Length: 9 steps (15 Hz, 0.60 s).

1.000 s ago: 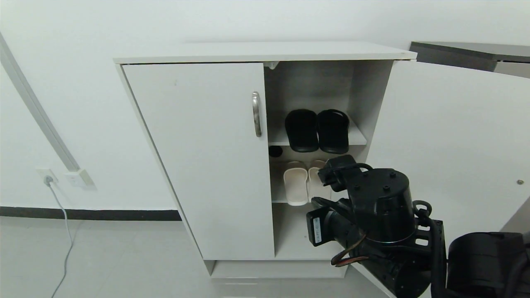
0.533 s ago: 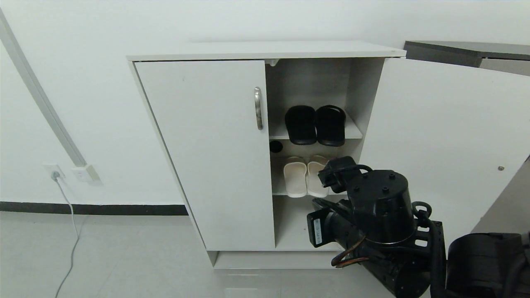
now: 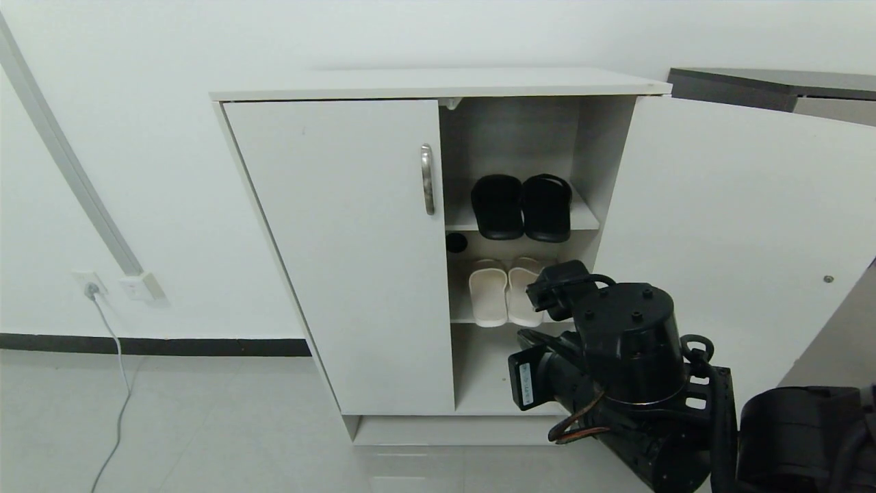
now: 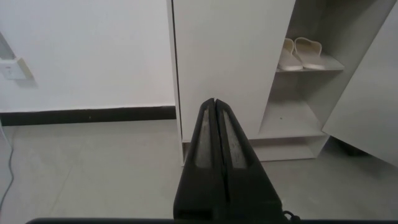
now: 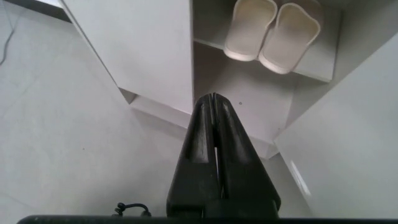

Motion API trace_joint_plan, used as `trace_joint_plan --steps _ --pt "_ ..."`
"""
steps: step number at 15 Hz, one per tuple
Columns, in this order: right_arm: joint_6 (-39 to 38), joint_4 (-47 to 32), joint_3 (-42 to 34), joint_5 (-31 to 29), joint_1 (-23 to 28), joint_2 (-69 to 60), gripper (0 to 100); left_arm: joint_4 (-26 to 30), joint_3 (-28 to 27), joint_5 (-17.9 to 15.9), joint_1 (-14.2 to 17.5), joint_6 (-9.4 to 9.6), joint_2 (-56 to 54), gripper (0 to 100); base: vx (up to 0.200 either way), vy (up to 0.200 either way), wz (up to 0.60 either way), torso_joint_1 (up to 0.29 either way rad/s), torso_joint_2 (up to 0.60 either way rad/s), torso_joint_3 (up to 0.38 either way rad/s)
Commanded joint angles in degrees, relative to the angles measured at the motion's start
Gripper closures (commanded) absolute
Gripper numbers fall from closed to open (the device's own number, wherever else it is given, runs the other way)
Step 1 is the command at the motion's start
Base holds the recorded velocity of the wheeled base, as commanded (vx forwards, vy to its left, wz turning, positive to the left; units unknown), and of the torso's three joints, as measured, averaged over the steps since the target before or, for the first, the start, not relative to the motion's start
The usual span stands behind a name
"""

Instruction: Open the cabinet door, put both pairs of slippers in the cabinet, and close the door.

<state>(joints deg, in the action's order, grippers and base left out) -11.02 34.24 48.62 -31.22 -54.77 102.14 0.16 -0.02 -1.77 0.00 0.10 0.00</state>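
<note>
The white cabinet point(image 3: 438, 82) has its left door point(image 3: 342, 246) shut and its right door point(image 3: 725, 226) swung wide open. Black slippers point(image 3: 521, 207) lie side by side on the upper shelf. White slippers point(image 3: 505, 293) sit as a pair on the shelf below, also seen as white slippers point(image 4: 305, 53) and white slippers point(image 5: 273, 31). My right gripper point(image 5: 214, 99) is shut and holds nothing, low in front of the open compartment. My left gripper point(image 4: 214, 106) is shut and holds nothing, over the floor before the shut door.
A metal handle point(image 3: 427, 179) runs down the shut door's edge. A wall socket with a cable point(image 3: 85, 291) is at the left, above open floor point(image 3: 205, 424). A dark grey top point(image 3: 766, 85) stands behind the open door. The lowest shelf point(image 5: 249, 99) is bare.
The head camera drew back from the cabinet a second ago and now holds steady. Slippers, doors and arms have kept their places.
</note>
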Motion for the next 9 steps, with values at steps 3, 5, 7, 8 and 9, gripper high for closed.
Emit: trace_joint_plan --steps 3,5,7,8,9 --pt "0.03 -0.05 0.25 0.02 -0.07 -0.02 100 0.02 0.02 0.01 0.0 -0.01 0.0 100 0.0 0.0 0.0 0.0 0.0 0.0" --pt "0.03 -0.05 0.16 0.02 -0.07 -0.02 100 0.02 0.02 -0.08 0.0 -0.01 0.0 100 0.0 0.0 0.0 0.005 -0.18 -0.193" --pt "-0.05 -0.05 -0.01 -0.07 0.02 -0.19 100 0.02 0.02 -0.08 0.0 0.08 0.0 100 0.0 0.0 0.0 0.012 -0.17 -0.33" --pt "-0.05 -0.05 0.08 -0.07 0.1 -0.19 100 0.02 0.02 -0.08 0.0 0.08 0.0 100 0.0 0.0 0.0 0.046 -0.44 -0.378" --pt "-0.05 -0.05 0.08 0.02 0.1 -0.19 100 0.02 0.02 -0.08 0.0 0.08 0.09 100 0.0 0.0 0.0 0.046 -0.56 -0.369"
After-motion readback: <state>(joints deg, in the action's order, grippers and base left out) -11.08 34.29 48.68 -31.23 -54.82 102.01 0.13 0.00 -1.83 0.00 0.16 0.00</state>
